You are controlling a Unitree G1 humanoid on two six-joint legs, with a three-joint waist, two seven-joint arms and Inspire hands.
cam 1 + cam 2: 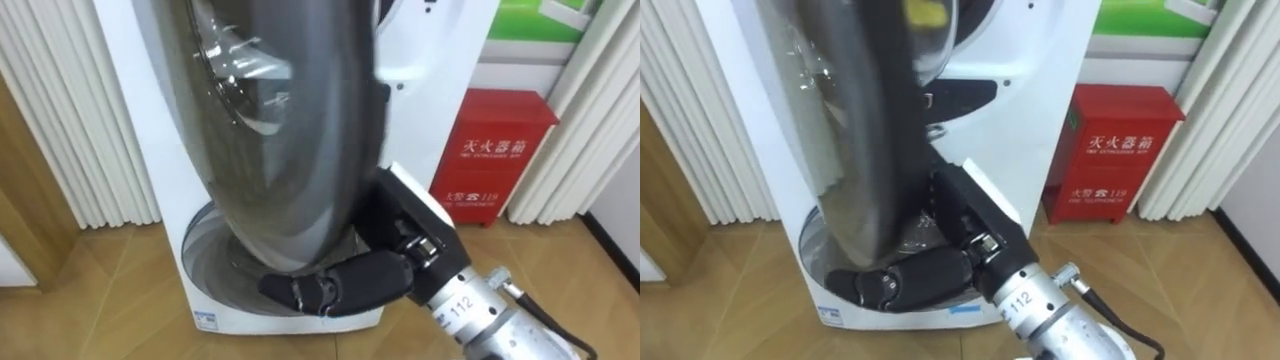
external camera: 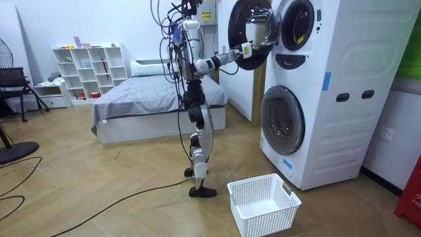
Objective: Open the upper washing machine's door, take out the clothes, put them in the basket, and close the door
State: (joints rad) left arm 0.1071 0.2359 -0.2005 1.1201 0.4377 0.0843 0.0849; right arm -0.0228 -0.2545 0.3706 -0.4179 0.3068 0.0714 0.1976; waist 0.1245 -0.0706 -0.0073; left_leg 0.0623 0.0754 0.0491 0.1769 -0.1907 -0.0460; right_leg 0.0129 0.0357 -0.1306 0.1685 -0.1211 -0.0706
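1. The right hand (image 1: 335, 285) reaches forward, its fingers nearly straight and close together, pressed against the lower rim of the door (image 1: 290, 150).
2. The round, dark door stands swung open, seen edge-on.
3. It belongs to the upper drum of a white stacked washing machine (image 2: 342, 59).
4. A yellow patch (image 1: 925, 12) shows behind the door's top. Whether it is clothing cannot be told.
5. An empty white basket (image 2: 263, 204) sits on the floor at the machine's foot.

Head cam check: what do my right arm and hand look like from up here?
The right hand is black, with a boxy black back edged in white. Behind it the wrist is a silver metal cylinder carrying a small white number label, and a dark cable plugs into a connector on its side.
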